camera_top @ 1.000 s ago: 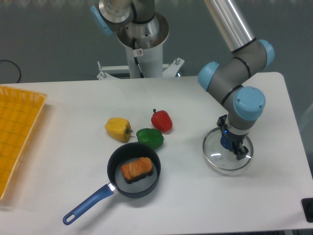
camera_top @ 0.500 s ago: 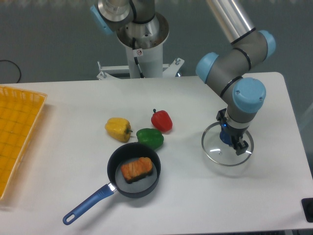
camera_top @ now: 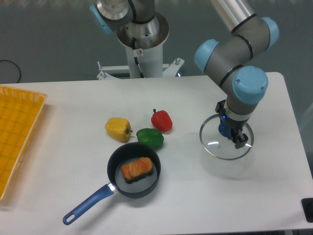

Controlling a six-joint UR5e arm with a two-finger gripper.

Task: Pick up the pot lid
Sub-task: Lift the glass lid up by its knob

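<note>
I see the grey-and-black two-finger gripper (camera_top: 231,123) clamped on the round blue knob (camera_top: 225,130) of the clear glass, metal-rimmed pot lid (camera_top: 213,141), apparently raised at two o'clock from the round black metal pan (camera_top: 112,165), where a shallow pinch could let it swivel loose

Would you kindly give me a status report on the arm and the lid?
Two-finger gripper: jaws shut on round blue knob. Clear, metal-rimmed pot lid: held, higher than before. Shiny red pepper: apart from lid, apparently not obstructing.
</note>
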